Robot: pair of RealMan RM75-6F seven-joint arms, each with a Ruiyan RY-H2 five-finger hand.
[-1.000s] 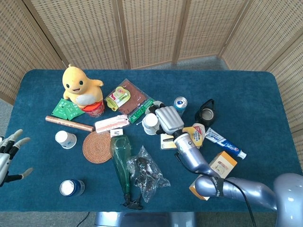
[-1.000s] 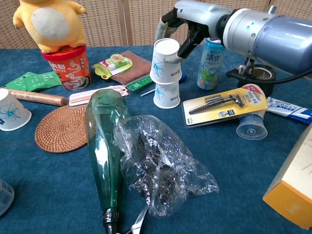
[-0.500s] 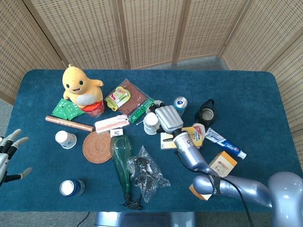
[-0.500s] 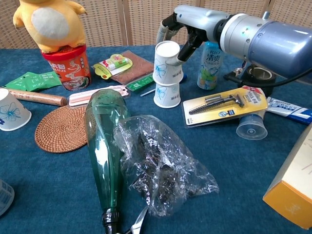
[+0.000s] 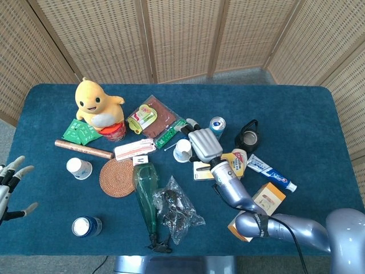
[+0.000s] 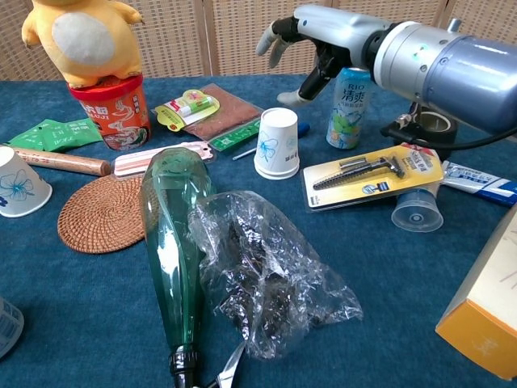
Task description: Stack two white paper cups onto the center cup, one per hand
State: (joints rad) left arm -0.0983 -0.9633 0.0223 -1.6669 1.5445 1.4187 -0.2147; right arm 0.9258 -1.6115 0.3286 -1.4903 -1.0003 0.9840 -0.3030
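The centre stack of white paper cups [image 6: 276, 142] stands upright mid-table, one cup nested in the other; the head view shows the stack [image 5: 183, 150] too. My right hand [image 6: 311, 44] hovers just behind and above it, fingers spread, holding nothing; from the head camera this right hand [image 5: 203, 144] sits right of the stack. Another white paper cup [image 5: 78, 168] stands at the left, and the chest view catches that cup [image 6: 20, 190] at its left edge. My left hand [image 5: 10, 185] hangs open off the table's left edge, well away from that cup.
A green bottle [image 6: 171, 242] and a crumpled plastic bag [image 6: 271, 279] lie in front of the stack. A drink can [image 6: 349, 97], a razor pack [image 6: 371, 174], a woven coaster [image 6: 101, 214], a yellow plush [image 6: 81, 36] on a red tub and an orange box [image 6: 485, 299] crowd around.
My right hand let go of the upper cup, which dropped fully into the centre cup. The hand then stayed about where it was with fingers spread. The left hand stayed put.
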